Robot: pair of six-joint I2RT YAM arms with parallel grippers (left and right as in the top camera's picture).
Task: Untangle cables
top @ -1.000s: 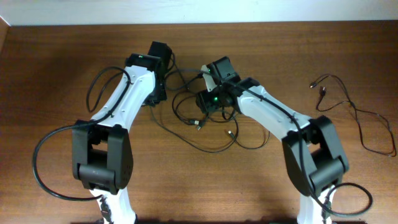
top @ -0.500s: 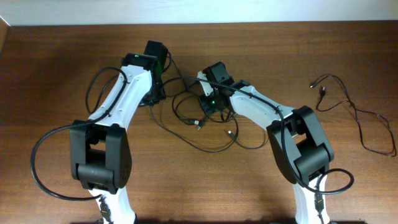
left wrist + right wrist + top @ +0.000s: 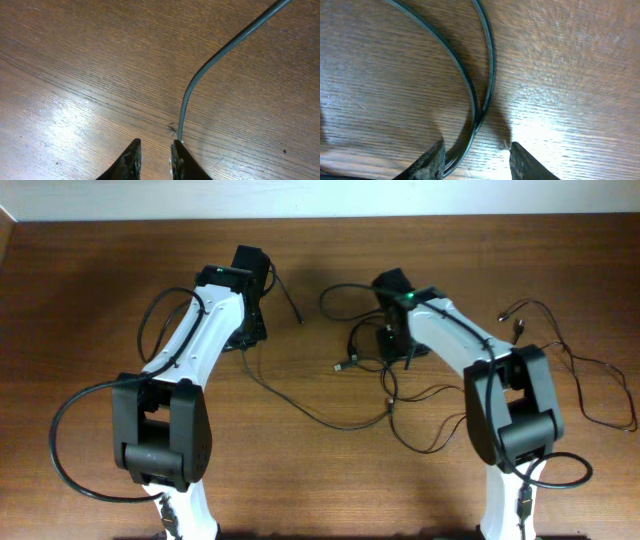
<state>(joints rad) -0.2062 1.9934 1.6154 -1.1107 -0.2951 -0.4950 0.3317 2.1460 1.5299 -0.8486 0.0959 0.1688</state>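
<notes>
Thin black cables (image 3: pixel 392 395) lie in loose loops under and in front of my right arm, with a small plug (image 3: pixel 341 367) at their left. One long cable (image 3: pixel 300 406) trails from them to my left arm. In the left wrist view a cable (image 3: pixel 200 75) runs up to the tip of the right finger. My left gripper (image 3: pixel 155 146) stands slightly open, with bare wood in the narrow gap. My right gripper (image 3: pixel 476 145) is open. Two cable strands (image 3: pixel 481 95) pass between its fingers, close to the left finger (image 3: pixel 432 160), and are not pinched.
A separate thin cable (image 3: pixel 578 370) with plug ends lies spread out at the table's far right. Thick black arm cables (image 3: pixel 70 430) loop beside both arm bases. The table's far edge (image 3: pixel 320 220) meets a pale wall.
My right arm has swung right, and the looped cables and plug have gone with it from the table's middle. Its jaws have narrowed. The left arm has stayed put.
</notes>
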